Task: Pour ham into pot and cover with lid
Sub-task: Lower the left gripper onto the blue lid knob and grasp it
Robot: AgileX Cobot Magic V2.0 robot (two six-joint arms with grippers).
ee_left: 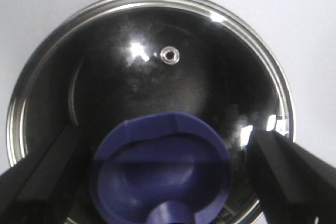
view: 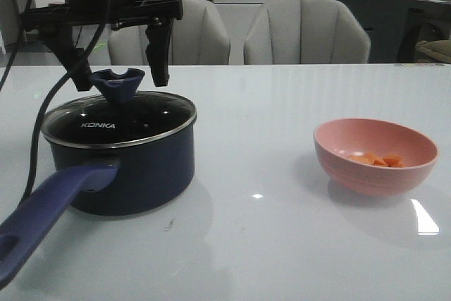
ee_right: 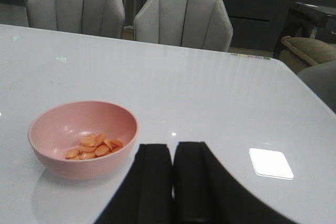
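While my left gripper (view: 121, 68) hung directly over the pot (view: 120, 160), its two black fingers (view: 159, 51) stood spread wide on either side of the lid's blue-purple knob (view: 117, 84), not touching it as far as I could tell. The lid (view: 120, 119) sat flat on the pot, its metal rim matching the pot's rim all round, with the white KONKA lettering facing the front camera. From my left wrist camera I looked straight down through the glass (ee_left: 157, 77) at the black inside, with the knob (ee_left: 160, 171) between my open fingers (ee_left: 42, 182). The pot's long purple-blue handle (view: 49, 206) reached toward the near left edge of the white table (view: 268, 244). Well to the right of the pot, a pink bowl (view: 375, 155) stood upright on the table, and the ham (view: 377, 159) lay inside it as a small heap of orange-pink chunks. My right wrist camera showed the same bowl (ee_right: 83, 139) and ham (ee_right: 94, 147) near my right gripper (ee_right: 172, 182), whose fingers (ee_right: 152, 182) were only a little open. Two grey chairs (view: 306, 29) stood behind the table's far edge.
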